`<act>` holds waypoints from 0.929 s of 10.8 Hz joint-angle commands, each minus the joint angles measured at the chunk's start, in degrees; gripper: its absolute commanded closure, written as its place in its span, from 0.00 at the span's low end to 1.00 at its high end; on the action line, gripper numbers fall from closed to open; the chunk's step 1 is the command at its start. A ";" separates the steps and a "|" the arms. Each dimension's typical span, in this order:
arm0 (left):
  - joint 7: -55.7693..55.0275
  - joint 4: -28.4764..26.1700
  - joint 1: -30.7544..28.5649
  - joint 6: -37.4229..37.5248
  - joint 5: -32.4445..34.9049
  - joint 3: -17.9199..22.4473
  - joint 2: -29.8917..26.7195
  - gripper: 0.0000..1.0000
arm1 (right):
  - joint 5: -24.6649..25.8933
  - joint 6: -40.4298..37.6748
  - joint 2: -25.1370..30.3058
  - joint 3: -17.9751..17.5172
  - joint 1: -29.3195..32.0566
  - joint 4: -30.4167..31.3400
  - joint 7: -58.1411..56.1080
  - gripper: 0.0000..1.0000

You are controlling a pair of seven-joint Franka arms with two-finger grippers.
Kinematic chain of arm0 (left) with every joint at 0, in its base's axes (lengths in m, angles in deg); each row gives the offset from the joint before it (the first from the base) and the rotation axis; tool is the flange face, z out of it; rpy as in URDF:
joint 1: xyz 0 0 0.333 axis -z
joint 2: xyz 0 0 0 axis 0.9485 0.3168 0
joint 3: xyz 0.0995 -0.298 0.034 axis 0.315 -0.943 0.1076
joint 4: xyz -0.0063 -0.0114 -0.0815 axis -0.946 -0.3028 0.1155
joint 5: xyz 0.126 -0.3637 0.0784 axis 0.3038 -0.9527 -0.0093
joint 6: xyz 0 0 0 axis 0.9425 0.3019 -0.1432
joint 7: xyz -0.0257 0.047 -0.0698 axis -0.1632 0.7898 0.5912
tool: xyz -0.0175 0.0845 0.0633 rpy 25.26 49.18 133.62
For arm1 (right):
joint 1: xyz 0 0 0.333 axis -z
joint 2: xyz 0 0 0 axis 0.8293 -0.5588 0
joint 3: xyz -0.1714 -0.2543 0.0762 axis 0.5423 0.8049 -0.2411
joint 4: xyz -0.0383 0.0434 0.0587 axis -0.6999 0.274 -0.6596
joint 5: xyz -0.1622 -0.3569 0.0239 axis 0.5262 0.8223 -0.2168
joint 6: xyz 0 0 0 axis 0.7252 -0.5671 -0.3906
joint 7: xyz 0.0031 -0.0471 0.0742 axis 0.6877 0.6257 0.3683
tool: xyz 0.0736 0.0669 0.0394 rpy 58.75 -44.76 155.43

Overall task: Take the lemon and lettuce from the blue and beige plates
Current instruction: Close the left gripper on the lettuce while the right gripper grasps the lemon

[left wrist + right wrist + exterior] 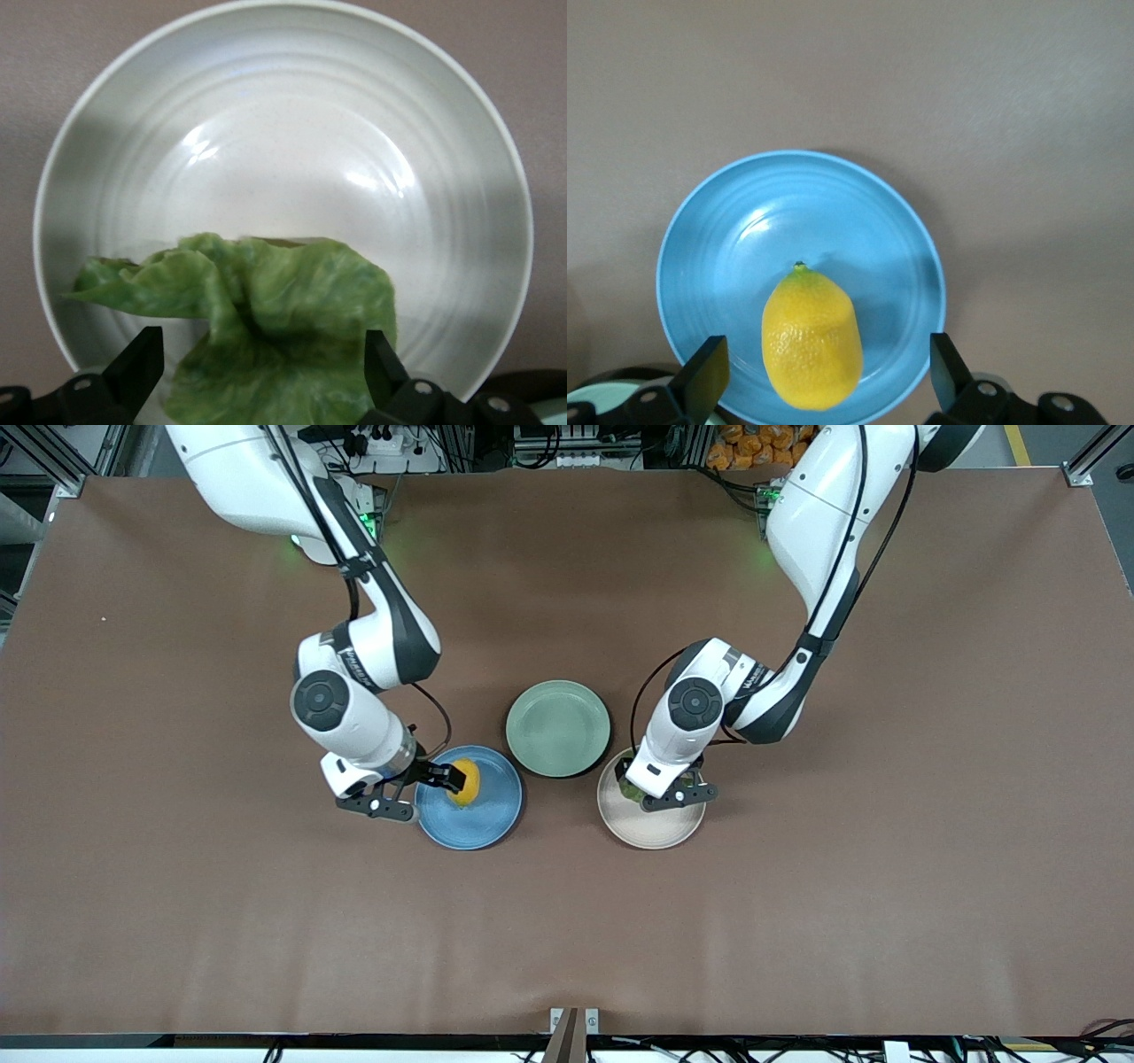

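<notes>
Beige plate [651, 828] nearest, lettuce [631, 788] on it.
We see left pincer [673, 793] and right pincer [416, 790] gaping wide: pinch the soft leaf's fold; grip the firm, slick lemon [466, 781] mid-body.

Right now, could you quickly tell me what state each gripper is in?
Left gripper: open, fingers either side of the lettuce on the beige plate, holding nothing.
Right gripper: open above the lemon on the blue plate, holding nothing.
</notes>
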 commanded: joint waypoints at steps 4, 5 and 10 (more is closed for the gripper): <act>-7.24 1.39 1.23 -2.25 1.82 0.80 0.83 1.00 | -0.38 7.20 -5.25 0.71 -3.68 0.49 3.89 0.00; -7.24 1.48 1.23 -2.25 1.82 0.80 0.66 1.00 | -0.38 7.47 -5.69 0.80 -3.86 0.57 3.90 0.00; -7.24 2.18 -0.18 -1.99 2.17 0.89 -2.67 1.00 | -0.38 8.44 -5.87 0.80 -3.95 1.80 3.98 0.19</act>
